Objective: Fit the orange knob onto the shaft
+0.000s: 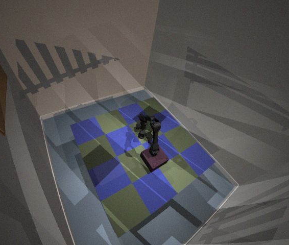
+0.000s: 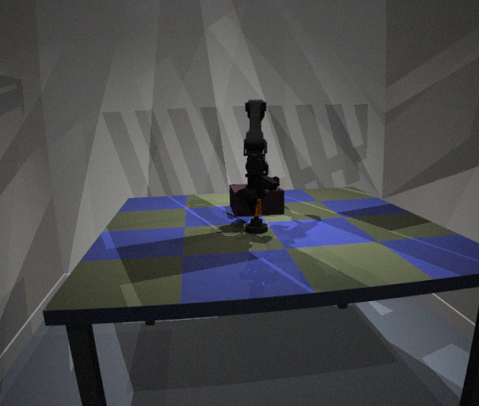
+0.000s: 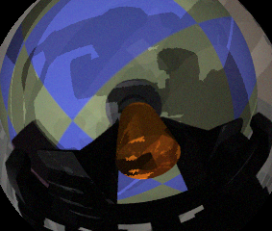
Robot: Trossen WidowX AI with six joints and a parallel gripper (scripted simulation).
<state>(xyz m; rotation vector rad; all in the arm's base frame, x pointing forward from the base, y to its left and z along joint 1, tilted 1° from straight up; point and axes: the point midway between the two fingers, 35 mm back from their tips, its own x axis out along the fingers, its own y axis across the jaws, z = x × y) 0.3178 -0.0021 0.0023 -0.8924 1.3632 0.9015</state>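
The orange knob is clamped in the gripper, above the pedestal, which shows at twelve o'clock of the knob in the wrist view. Light downward pressure should be kept while the knob is turned slowly, until the flats mate.

The table is checkered in blue and olive green, with a black edge. Orange colours the knob, mottled darker in the wrist view. The arm is black, its base block dull maroon, the pedestal dark grey.
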